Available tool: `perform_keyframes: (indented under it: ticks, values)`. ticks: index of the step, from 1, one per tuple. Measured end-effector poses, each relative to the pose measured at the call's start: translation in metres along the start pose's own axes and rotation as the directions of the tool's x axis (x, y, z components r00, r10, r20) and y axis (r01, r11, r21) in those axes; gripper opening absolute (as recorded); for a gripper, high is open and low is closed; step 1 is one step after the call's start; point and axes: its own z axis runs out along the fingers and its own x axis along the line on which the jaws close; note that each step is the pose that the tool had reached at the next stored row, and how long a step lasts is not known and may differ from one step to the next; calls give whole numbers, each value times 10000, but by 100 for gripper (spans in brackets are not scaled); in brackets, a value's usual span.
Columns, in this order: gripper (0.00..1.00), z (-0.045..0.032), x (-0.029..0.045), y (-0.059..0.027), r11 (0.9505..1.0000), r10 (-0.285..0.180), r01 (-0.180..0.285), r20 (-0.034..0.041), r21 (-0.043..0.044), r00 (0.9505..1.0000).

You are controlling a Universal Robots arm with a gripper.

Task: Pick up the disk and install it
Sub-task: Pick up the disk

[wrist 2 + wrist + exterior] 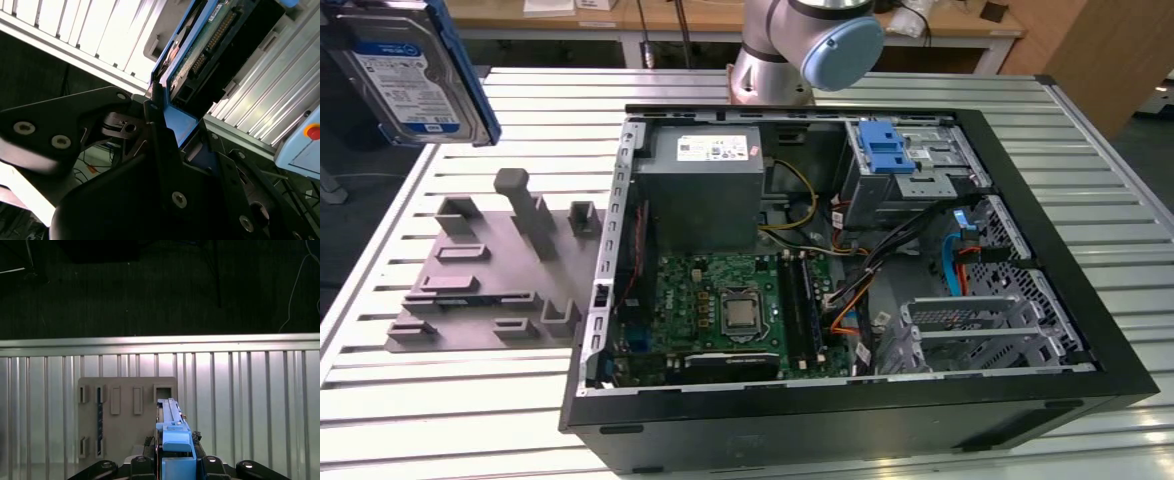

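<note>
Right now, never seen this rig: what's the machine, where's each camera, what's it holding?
It is one robot arm working at a slatted metal table. The exterior view looks at the table from off the arm. Both wrist views ride on the arm near its end effector. On the table stands an open computer case, showing its motherboard and power supply. Toward the exterior view's left lies a grey fixture plate. The end effector is shut on the disk, a hard drive in a blue carrier frame. It is held in the air at the exterior view's upper left, not yet in the case.
</note>
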Motion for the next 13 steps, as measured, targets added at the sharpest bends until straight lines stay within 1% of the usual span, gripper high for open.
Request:
perform_keyframes:
  ticks: [6, 13]
  values:
    - [36, -28, 0, 0, 10000, 0, 0, 0, -1, 10000]
    - [36, -93, 0, 1, 10000, 0, 0, 0, 0, 10000]
